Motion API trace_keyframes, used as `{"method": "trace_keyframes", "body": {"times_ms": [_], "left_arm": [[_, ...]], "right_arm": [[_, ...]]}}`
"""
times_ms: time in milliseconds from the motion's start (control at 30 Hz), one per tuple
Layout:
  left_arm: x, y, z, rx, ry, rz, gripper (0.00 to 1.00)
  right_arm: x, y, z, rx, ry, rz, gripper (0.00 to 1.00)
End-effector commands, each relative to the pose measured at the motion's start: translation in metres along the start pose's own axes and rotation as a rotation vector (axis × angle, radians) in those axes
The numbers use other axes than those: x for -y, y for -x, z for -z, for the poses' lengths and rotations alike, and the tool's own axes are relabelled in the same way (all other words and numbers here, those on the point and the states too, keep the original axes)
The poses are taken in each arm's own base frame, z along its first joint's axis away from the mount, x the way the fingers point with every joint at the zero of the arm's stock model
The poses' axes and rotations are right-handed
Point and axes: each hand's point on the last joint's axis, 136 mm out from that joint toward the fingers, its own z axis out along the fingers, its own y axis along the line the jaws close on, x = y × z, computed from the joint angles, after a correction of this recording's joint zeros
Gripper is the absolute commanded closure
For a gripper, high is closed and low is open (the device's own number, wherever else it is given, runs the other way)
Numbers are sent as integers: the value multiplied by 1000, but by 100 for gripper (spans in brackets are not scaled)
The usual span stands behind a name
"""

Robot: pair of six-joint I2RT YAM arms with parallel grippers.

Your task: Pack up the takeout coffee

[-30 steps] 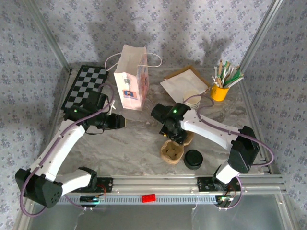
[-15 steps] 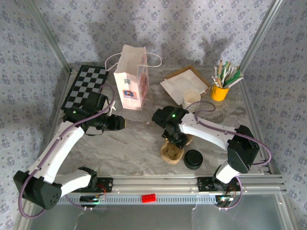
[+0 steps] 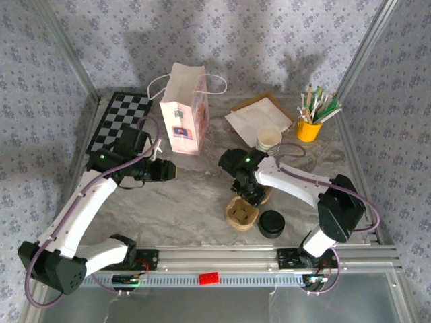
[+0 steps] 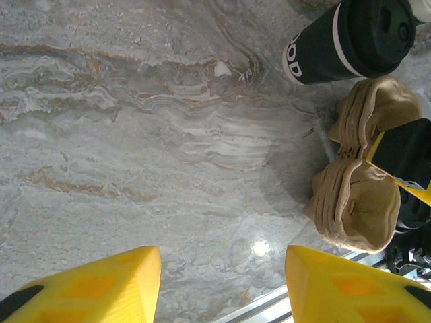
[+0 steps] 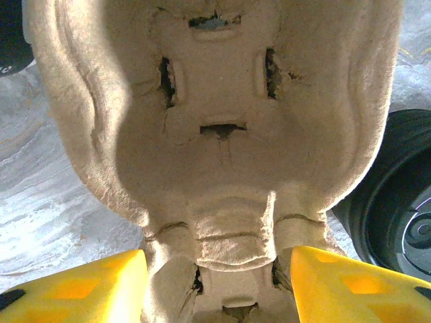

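- Black cup stands on the desk just beside the carrier
- Right fingers half open, straddling the carrier's middle ridge; whether they pinch it cannot be told; they should close square on it and lift level
- Left fingers half open, empty, over bare desk
- Bag upright beyond, well apart

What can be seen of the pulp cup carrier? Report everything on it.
The cup carrier is tan moulded pulp, rough and fibrous, with two round wells joined by a narrow bridge. Both wells look empty, and one well floor has small slits. It lies flat, open side up, on the marble table near its front edge. A black lidded cup stands close beside it. The right arm's fingers straddle its bridge from above; whether they pinch it cannot be told.
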Motion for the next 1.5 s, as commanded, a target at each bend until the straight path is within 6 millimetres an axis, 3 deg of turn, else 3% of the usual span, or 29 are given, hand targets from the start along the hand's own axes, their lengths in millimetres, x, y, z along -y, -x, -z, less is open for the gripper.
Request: {"method": "trace_keyframes", "body": {"times_ms": [0,200,433,700,1133,1233,1467], "left_arm": [[4,1,5,-5,-4,-24,48],[3,2,4,-8,0,-27,47],[2,1,2,-10,0,-19,47],[3,3,-1,-10,-5,-1,46],[2,3,0,-8,0,5,45],[2,2,-1,-12,-1,5,45],[1,1,1,-10,5,-1,45]], "right_arm": [[9,2,-5,10,-49,17,41],[6,1,-7,2,-42,24,45],[29,-6,-13,-25,-91,23,46],[16,-4,-18,-30,-44,47,49],[13,4,10,-5,-21,94,61],[20,1,-2,-37,-33,81,56],[20,-1,-14,-27,-53,97,55]]}}
